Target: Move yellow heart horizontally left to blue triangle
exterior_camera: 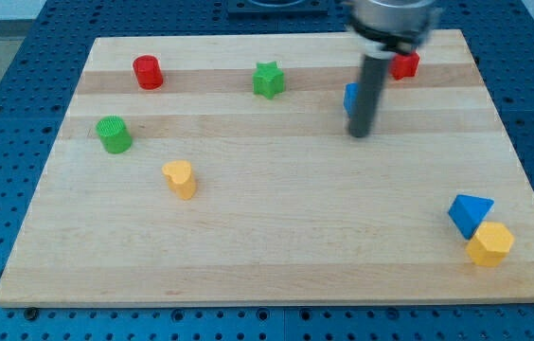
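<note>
**Yellow heart sits low on the left, our tip up near the top right**

Yellow heart point(180, 178) is on the left half of the tabletop point(276, 237), a little below the green cylinder point(114, 134) and to its right, with open wood all around it. The blue triangle point(470, 214) is far across at the view's lower right, and it's touching the yellow hexagon point(490, 244), which sits just below and to its right, close to the tabletop's corner.

Now to our rod: it comes down from the view's top, dark and straight, and our tip point(360, 134) meets the wood in the upper right part of the board. Right beside the rod, on its left edge, we can see a sliver of a blue block point(350, 97); the rod hides most of it, so we can't call its shape, nor whether the two are in contact. Just up and to the right, a red block point(404, 65) peeks out beside the arm's housing, shape also unclear.

Our tool has no jaws at all, only a bare rod, so there is nothing released or clenched, and it holds nothing.

Along the top strip we also have a red cylinder point(148, 72) at the left and a green star point(268, 80) near the middle. Our tip is well apart from the yellow heart.
</note>
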`<state>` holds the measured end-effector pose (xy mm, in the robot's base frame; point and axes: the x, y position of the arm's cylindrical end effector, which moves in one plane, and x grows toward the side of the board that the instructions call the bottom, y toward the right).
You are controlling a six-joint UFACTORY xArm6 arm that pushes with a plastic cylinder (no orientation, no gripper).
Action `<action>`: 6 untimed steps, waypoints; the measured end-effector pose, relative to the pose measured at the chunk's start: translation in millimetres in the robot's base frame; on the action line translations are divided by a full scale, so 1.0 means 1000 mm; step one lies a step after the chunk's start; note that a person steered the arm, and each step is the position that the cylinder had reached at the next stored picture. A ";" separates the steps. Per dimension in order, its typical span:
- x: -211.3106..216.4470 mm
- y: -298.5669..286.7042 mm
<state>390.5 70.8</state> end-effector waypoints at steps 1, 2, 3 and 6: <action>-0.001 -0.109; 0.035 -0.180; 0.066 -0.200; 0.124 -0.134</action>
